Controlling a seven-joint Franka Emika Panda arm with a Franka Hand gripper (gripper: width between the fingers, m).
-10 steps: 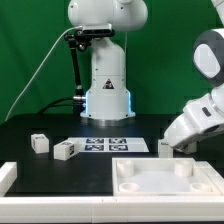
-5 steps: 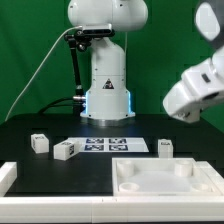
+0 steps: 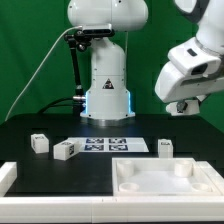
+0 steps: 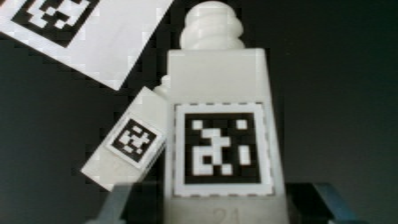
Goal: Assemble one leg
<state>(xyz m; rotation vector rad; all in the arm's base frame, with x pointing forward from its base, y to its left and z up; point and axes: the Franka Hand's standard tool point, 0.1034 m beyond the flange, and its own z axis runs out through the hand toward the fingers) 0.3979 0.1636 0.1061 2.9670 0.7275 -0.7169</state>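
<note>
Gripper (image 3: 181, 102): high at the exterior view's right, well above the table (image 3: 70, 175).
Fingers (image 4: 128, 206): narrow, clamped on the two sides of the leg's near end; only the dark tips show in the wrist view.
Leg (image 4: 221, 120): in the grip, off the table, running straight out from the fingers. Tagged face toward the wrist camera, rounded peg at the far end.
White panel (image 3: 150, 161): flat at the front right of the table, raised rims up, with round pockets near its corners. Lies below the gripper and nearer the camera.
Marker board (image 3: 105, 145): flat at mid table, well clear of the held leg.
First spare leg (image 3: 39, 143): loose at the exterior view's left.
Second spare leg (image 3: 65, 150): just beside the marker board's left end.
Third spare leg (image 3: 165, 147): just right of the marker board, behind the panel's rim.
Step in hand: probably carrying the leg to a corner pocket of the panel.
Doing it well: best to hold this height while crossing the rim and stay clear of the third spare leg. Then square the peg over one pocket before going down, and descend straight and slowly. Grip to stay firm until the peg seats, since a tilted leg would likely jam on the pocket edge.
Change from a second ago: gripper then low, close to the table at the right; half a second ago partway up; now clearly higher.
Unchanged: the three spare legs, panel and marker board in the same places.
</note>
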